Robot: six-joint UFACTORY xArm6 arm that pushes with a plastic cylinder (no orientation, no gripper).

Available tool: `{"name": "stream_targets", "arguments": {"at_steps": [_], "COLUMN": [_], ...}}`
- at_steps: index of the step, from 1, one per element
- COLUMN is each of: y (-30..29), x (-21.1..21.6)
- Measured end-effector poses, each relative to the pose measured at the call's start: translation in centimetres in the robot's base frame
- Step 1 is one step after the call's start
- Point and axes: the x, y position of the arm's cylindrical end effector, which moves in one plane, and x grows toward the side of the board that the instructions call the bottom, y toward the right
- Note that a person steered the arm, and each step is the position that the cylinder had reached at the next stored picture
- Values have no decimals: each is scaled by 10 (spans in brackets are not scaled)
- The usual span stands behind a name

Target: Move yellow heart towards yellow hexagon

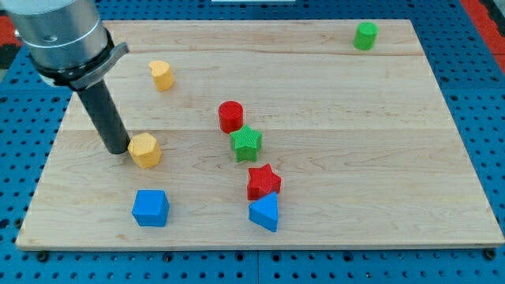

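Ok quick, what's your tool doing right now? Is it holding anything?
My tip: no jaws, so it holds nothing; it sits right at the view's left side of the yellow hexagon. The yellow heart lies apart, toward the view's top.

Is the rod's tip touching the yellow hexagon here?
Touching: camera view shows my tip pressed against the yellow hexagon's left side, no board visible between.

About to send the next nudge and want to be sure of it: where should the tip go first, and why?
Probably lift away from the yellow hexagon and go round above the yellow heart. My tip sits against the hexagon's left side, while the heart lies apart, towards the view's top. Pushing now would likely shift the hexagon, not the heart; from the heart's upper side, a downward push would bring it closer.
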Motion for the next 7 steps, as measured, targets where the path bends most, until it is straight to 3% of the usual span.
{"name": "stream_targets", "arguments": {"at_steps": [1,2,4,5,6,7], "y": [37,-8,-61,-4,37,39], "x": [11,3,-117,-160,-142,-77]}}
